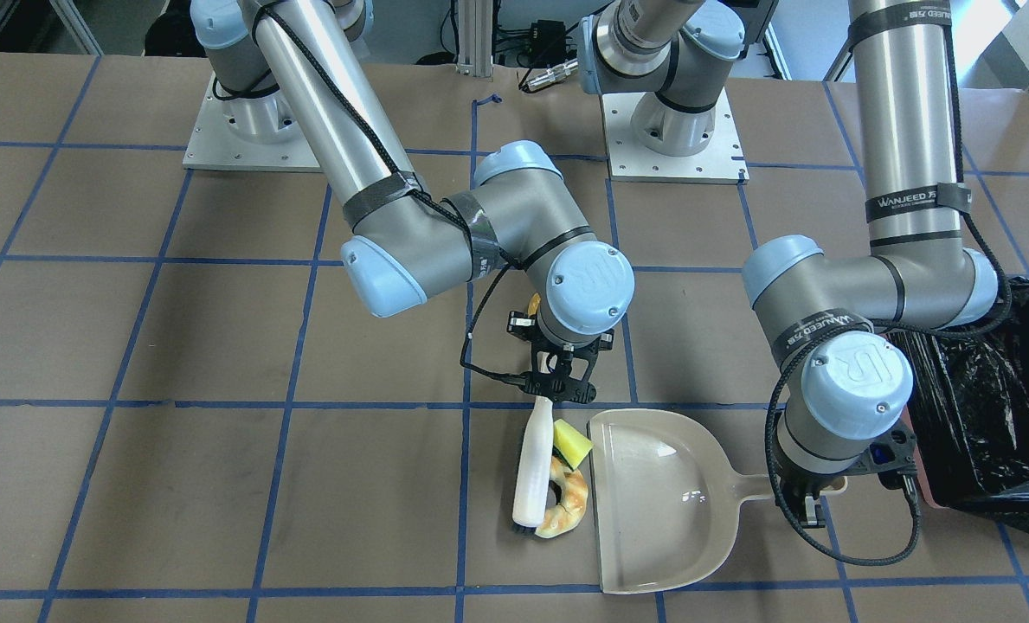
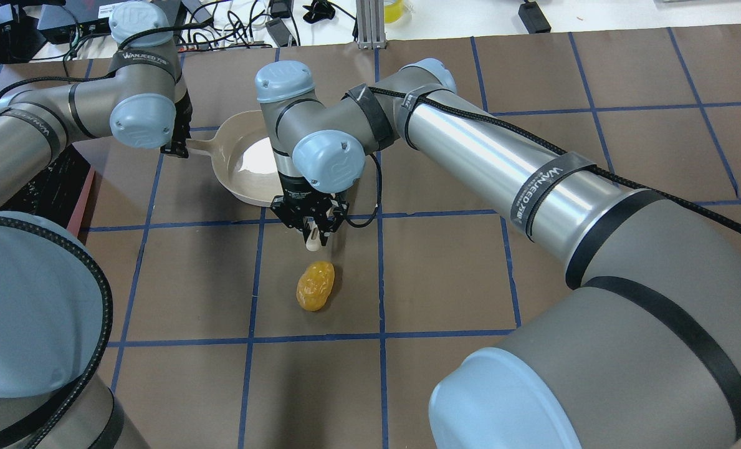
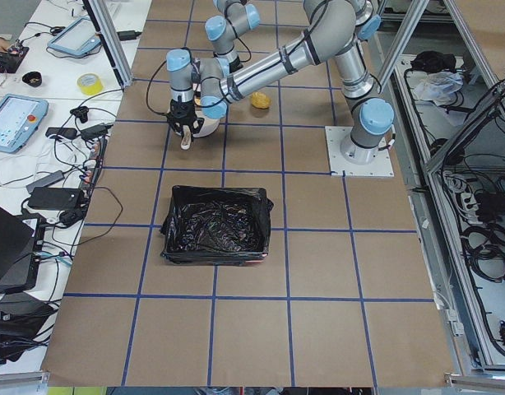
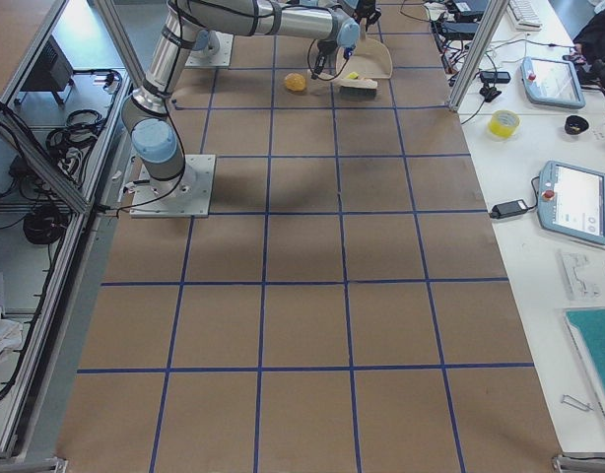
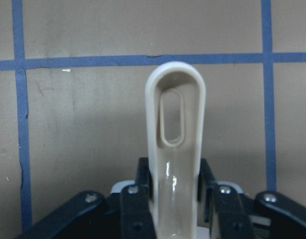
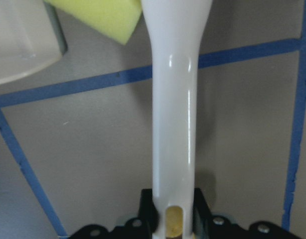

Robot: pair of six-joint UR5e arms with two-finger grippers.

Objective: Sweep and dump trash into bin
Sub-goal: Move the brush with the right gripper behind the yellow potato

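My right gripper point(image 1: 557, 394) is shut on the handle of a white brush point(image 1: 535, 463), whose head rests on the table left of the beige dustpan point(image 1: 661, 502). The yellow-green wedge point(image 1: 573, 444) and the tan croissant point(image 1: 568, 506) lie between the brush and the dustpan's mouth. The golden-brown lump point(image 2: 315, 285) lies apart, on the robot's side of the right gripper point(image 2: 311, 227). My left gripper point(image 1: 813, 502) is shut on the dustpan handle point(image 5: 175, 144). The pink bin with its black bag point(image 1: 990, 415) stands beyond the left arm.
The brown table has a grid of blue tape lines point(image 1: 306, 404). The arm bases point(image 1: 674, 130) stand on metal plates at the robot's edge. Monitors and cables sit on side desks point(image 3: 39, 123) beyond the table.
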